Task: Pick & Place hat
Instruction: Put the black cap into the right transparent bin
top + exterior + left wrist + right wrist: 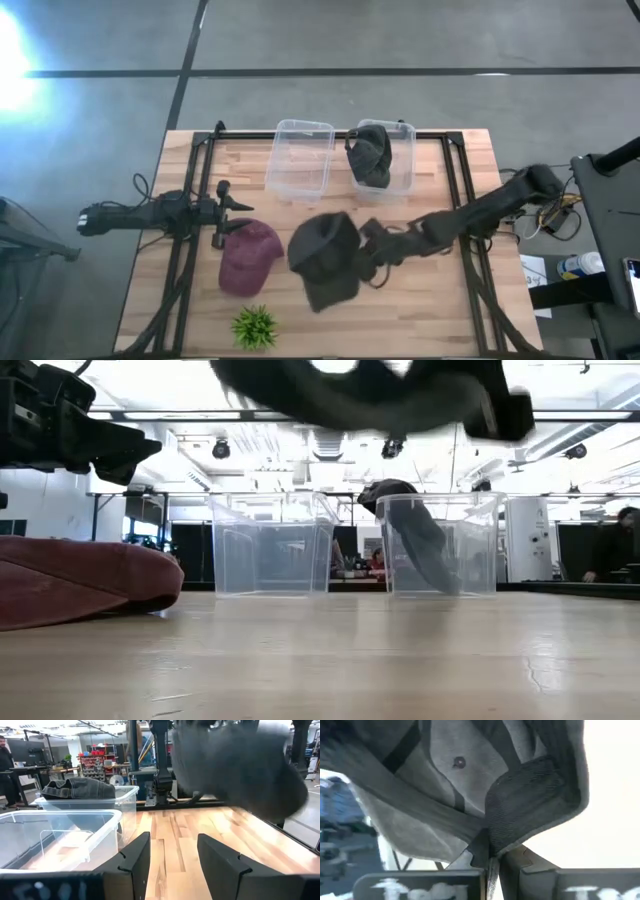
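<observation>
Lying in right bin [405, 180]: dark hat [370, 155].

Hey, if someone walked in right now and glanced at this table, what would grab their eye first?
Probably the dark grey hat, lifted off the table mid-front in the right gripper, which is shut on its edge. Next, the maroon hat lying flat beside it, near the open left gripper. Behind stand two clear bins, the right one already holding a dark hat.
</observation>
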`<state>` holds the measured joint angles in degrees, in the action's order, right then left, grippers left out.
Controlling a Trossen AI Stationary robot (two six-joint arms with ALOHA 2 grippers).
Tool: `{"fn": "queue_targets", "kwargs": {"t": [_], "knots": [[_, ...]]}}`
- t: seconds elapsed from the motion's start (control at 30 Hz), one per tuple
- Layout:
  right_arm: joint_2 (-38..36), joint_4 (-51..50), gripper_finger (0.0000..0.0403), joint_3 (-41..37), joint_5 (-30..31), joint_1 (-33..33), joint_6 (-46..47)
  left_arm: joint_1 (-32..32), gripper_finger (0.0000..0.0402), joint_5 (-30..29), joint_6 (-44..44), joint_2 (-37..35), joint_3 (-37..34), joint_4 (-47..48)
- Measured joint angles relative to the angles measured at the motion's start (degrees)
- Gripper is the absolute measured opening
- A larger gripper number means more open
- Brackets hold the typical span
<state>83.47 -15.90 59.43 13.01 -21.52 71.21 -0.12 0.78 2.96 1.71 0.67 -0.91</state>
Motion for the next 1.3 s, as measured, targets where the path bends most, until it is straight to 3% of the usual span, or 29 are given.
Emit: {"fn": "queue_targets", "kwargs": {"t": [0.3, 0.67, 0.83, 0.97, 1.13, 1.3], "knots": [[-8.86, -19.4, 0.0013, 4.69, 11.93, 0.76, -2.93, -0.01, 0.0158, 0.0, 0.0, 0.07, 0.0, 0.02], [-12.17, -35.5, 0.0013, 12.93, 31.77, 2.29, -11.52, 0.0, 0.0158, 0.0, 0.0, 0.07, 0.0, 0.03], [-12.92, -39.49, 0.0013, 14.81, 46.87, 3.63, -11.47, -0.01, 0.0158, -0.01, 0.0, 0.07, 0.0, 0.04], [-13.72, -41.43, 0.0013, 15.61, 54.99, 7.22, -12.13, -0.01, 0.0158, 0.0, 0.0, 0.07, 0.0, 0.04], [-13.55, -44.33, 0.0013, 15.53, 55.34, 15.47, -14.2, 0.0, 0.0158, -0.01, 0.0, 0.07, 0.0, 0.04], [-12.71, -51.76, 0.0013, 15.33, 52.29, 24.43, -7.09, -0.02, 0.0158, -0.01, 0.02, 0.07, 0.0, 0.04]]}}
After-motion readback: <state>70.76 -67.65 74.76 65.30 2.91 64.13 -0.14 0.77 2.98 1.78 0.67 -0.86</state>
